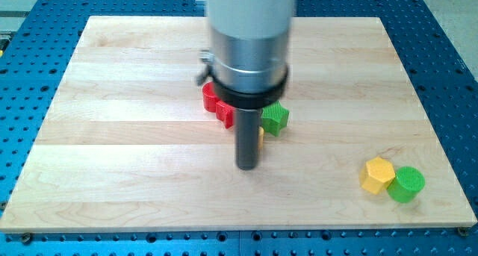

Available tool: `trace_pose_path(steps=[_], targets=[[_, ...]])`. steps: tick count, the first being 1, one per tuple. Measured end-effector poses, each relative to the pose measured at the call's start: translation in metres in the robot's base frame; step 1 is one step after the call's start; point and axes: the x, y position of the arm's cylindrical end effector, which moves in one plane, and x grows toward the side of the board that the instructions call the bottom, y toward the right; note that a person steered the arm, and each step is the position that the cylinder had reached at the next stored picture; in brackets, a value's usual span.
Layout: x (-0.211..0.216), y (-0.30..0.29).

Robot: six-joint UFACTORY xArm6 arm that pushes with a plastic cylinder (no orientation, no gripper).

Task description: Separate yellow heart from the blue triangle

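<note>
Starting at the rod, we find no pincer fitted, so nothing is open, closed or held; our tip [247,167] rests on the wooden board [112,136] slightly below its centre. Just beside the rod's right edge a thin sliver of yellow [261,136] shows; we judge this may be the yellow heart, though its shape cannot be confirmed. The blue triangle is not visible; the arm's metal housing [250,54] may hide it, and we cannot tell. A green block [275,118], star-like in outline, sits just right of the rod and touches that sliver. A red block [216,105] lies up and left, partly covered by the housing. Well apart, toward the view's bottom right, a yellow hexagon [377,174] touches a green cylinder [407,184]. We judge the tip stands close against the cluster because a push there would part the pieces.
</note>
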Motion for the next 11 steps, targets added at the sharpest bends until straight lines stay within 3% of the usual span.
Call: trace_pose_path(steps=[2,4,6,8,11], targets=[[0.021,0.02],[-0.057,-0.062],[-0.079,-0.122],[-0.107,-0.065],[-0.009,-0.037]])
